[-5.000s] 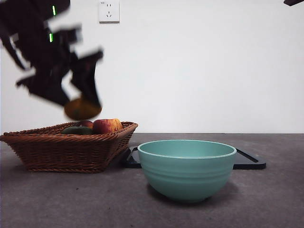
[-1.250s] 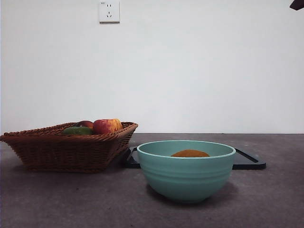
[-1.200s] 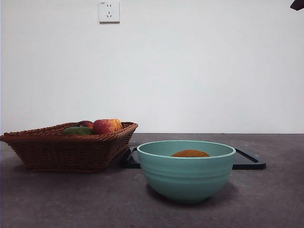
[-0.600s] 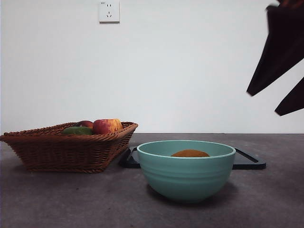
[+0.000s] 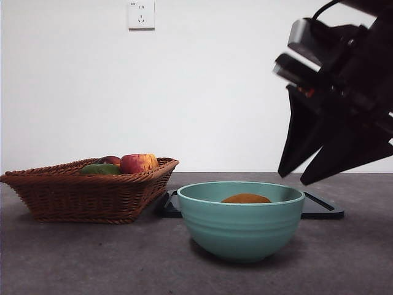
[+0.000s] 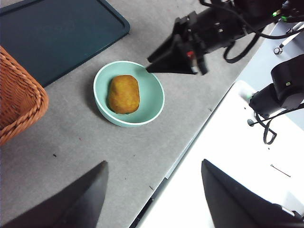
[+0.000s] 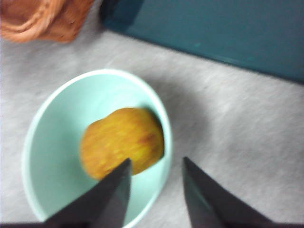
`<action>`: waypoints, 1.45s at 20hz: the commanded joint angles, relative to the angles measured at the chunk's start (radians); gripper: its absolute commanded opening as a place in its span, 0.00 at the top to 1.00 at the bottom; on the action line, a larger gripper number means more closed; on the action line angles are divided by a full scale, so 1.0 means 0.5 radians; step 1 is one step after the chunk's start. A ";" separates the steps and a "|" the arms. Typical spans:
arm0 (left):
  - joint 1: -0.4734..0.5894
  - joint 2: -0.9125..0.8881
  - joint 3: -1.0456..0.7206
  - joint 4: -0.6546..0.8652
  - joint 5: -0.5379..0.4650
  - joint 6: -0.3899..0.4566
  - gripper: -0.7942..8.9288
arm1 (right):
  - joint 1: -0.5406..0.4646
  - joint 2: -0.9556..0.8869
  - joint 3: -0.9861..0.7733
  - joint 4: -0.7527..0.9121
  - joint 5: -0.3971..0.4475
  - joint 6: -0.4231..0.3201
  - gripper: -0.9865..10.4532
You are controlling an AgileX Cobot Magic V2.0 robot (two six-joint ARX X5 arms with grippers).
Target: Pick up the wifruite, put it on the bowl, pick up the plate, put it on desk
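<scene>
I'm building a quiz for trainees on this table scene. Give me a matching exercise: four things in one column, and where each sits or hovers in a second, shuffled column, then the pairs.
Things:
1. small rounded orange-brown fruit
2. red-yellow apple
3. glossy black rectangular tray
4. right gripper

Places:
A. in the brown wicker basket
B. in the air above the bowl's rim, fingers open
C. flat on the dark grey tabletop, behind the bowl
D. inside the round teal-green ceramic bowl

Pairs: 1-D, 2-A, 3-C, 4-B
</scene>
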 commanded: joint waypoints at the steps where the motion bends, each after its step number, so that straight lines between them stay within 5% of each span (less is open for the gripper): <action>1: -0.008 0.013 0.041 0.002 0.006 0.011 0.60 | 0.021 0.087 0.008 0.034 0.047 0.034 0.79; 9: -0.008 0.013 0.041 0.004 0.006 0.011 0.60 | 0.054 0.274 0.009 0.169 0.085 0.084 0.80; 12: -0.008 0.014 0.041 0.003 0.006 0.011 0.60 | 0.089 0.308 0.009 0.195 0.086 0.082 0.91; 16: -0.008 0.013 0.041 0.004 0.006 0.011 0.60 | 0.160 0.301 0.018 0.264 0.082 0.085 0.91; 19: -0.008 0.013 0.041 -0.008 0.006 0.008 0.60 | 0.166 0.272 0.123 0.109 0.101 0.075 0.91; 29: -0.008 0.013 0.041 0.006 0.006 0.009 0.60 | -0.129 0.555 0.878 -0.236 0.201 -0.258 0.91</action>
